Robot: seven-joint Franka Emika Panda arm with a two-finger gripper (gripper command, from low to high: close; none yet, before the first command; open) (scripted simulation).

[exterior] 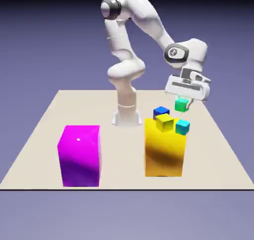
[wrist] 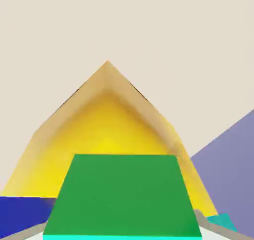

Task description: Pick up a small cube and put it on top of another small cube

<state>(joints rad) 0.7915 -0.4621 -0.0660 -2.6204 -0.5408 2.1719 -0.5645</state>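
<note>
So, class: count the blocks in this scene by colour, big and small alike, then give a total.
Magenta: 1, big block
Yellow: 2, big block and small cube
Green: 1, small cube held in the gripper
Cyan: 1
Blue: 1
Total: 6

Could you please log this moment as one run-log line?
end effector: shut on small green cube | cube: lifted above small cyan cube | beside: big yellow block | stacking: not yet done
</note>
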